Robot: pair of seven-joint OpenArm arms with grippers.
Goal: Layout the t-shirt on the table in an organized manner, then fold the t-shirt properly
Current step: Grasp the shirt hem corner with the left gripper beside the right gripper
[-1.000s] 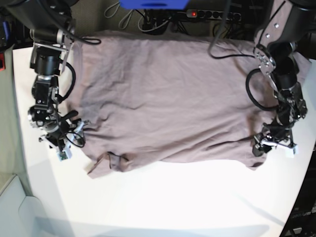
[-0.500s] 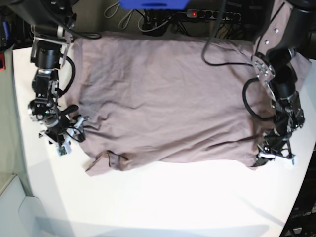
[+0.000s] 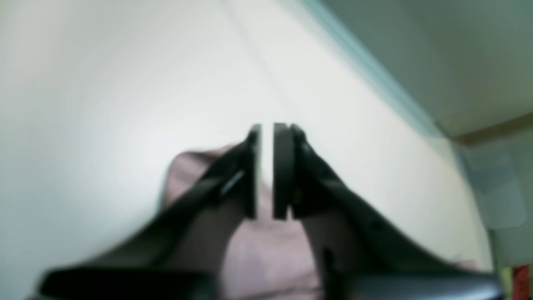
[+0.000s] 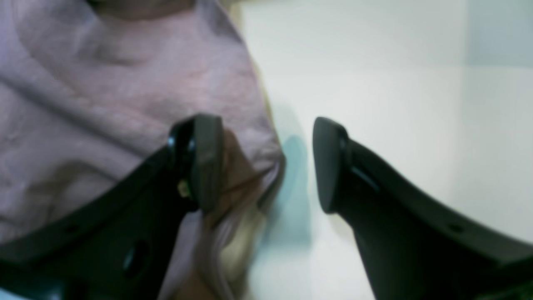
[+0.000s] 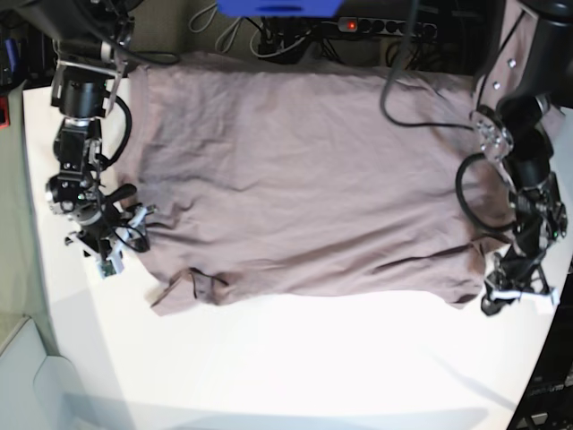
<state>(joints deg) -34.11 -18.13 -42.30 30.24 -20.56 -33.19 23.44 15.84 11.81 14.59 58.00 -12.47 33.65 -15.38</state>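
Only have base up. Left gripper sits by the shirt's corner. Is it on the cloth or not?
Observer: Left wrist view: the left gripper has its pads parted by only a slit. Bare table shows through it, with no cloth between the tips. The t-shirt lies lower, behind the fingers.
Operator: Right one?
Observer: Right wrist view: the right gripper is wide open, one finger over the t-shirt, the other over bare table.
Operator: Anything pinched there?
Observer: No. The cloth's edge lies in the gap, untouched by the far finger.
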